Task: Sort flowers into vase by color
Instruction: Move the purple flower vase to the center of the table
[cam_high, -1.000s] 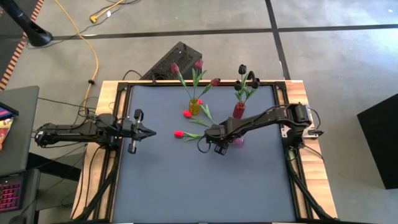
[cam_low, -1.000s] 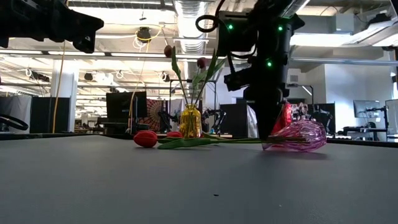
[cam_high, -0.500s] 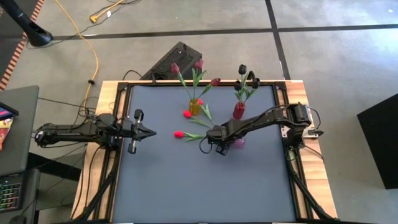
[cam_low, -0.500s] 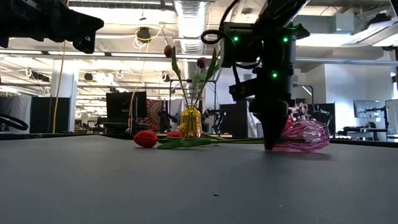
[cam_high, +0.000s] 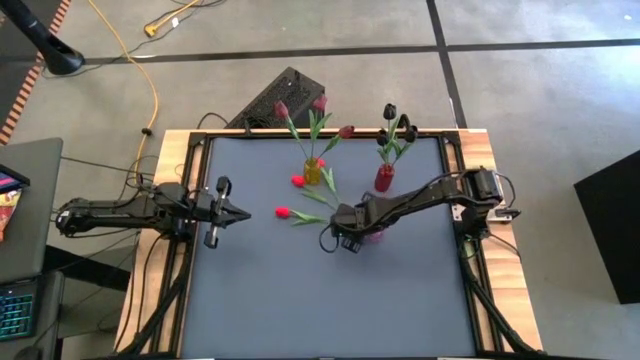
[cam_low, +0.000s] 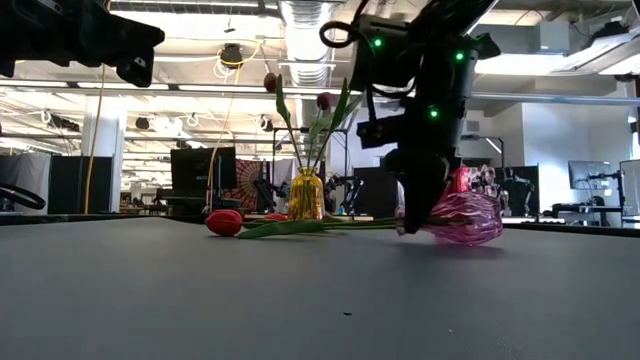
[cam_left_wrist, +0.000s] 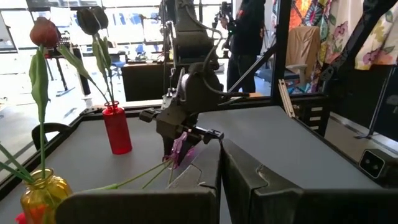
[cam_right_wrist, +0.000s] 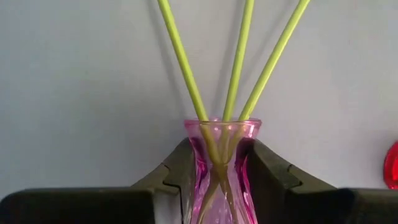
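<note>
A pink glass vase (cam_high: 373, 235) lies on its side on the grey table, mouth toward the table's left. Three green stems (cam_right_wrist: 238, 56) run out of its mouth. Three red tulip heads (cam_high: 283, 212) (cam_high: 298, 181) rest on the table beyond it. My right gripper (cam_high: 348, 240) stands over the vase's neck and is shut on it. Maroon-pink tulips stand in a yellow vase (cam_high: 314, 172), and black tulips stand in a red vase (cam_high: 384, 178). My left gripper (cam_high: 246, 212) waits shut above the table's left side. My right gripper holds the pink vase by its narrow neck (cam_right_wrist: 202, 158), just below the mouth. The neck is pinched between the two fingers (cam_right_wrist: 177, 171), which come from above, pointing down, across the vase. The vase lies on its side, its body (cam_low: 470, 218) on the table.
The yellow vase and the red vase stand near the table's far edge, beyond the pink vase. The tulip stems and leaves (cam_low: 300, 227) lie across the table's middle. Bare grey mat (cam_high: 330, 300) stretches across the near half. A person stands in the room beyond, seen in the left wrist view.
My right gripper has come down onto the pink vase and moved toward the table's left and near edge, tipping a little. The vase has slid along with it, and the red tulips lying on the table have shifted leftward.
</note>
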